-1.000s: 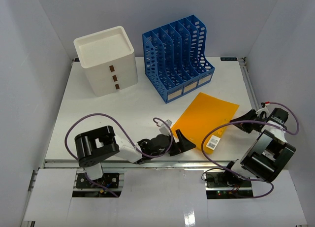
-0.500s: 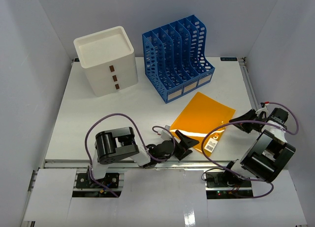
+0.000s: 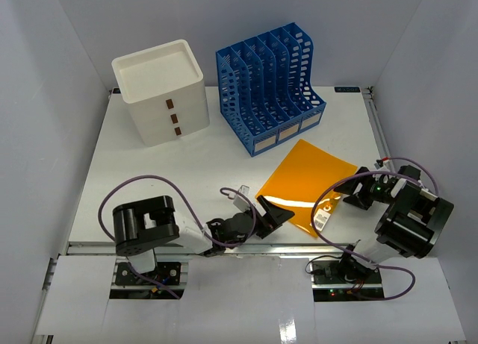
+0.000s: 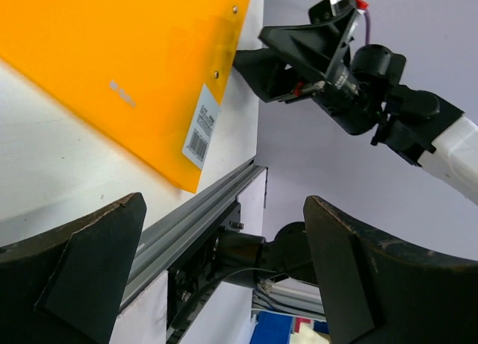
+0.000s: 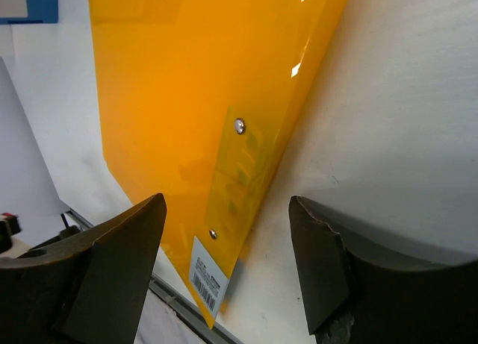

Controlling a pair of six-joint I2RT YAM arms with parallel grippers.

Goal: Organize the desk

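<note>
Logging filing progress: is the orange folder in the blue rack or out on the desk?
Out: the orange folder lies flat on the desk, nearer the arms than the blue rack.

orange folder (image 3: 310, 181), blue rack (image 3: 270, 90), drawer box (image 3: 160, 90)

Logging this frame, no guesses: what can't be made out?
Barcode label on orange folder: print too small, every view.
Blue file rack front labels: too small, top view.
White drawer box contents: closed fronts hide them.
Folder's far end: cut by frame edges, wrist views.
</note>
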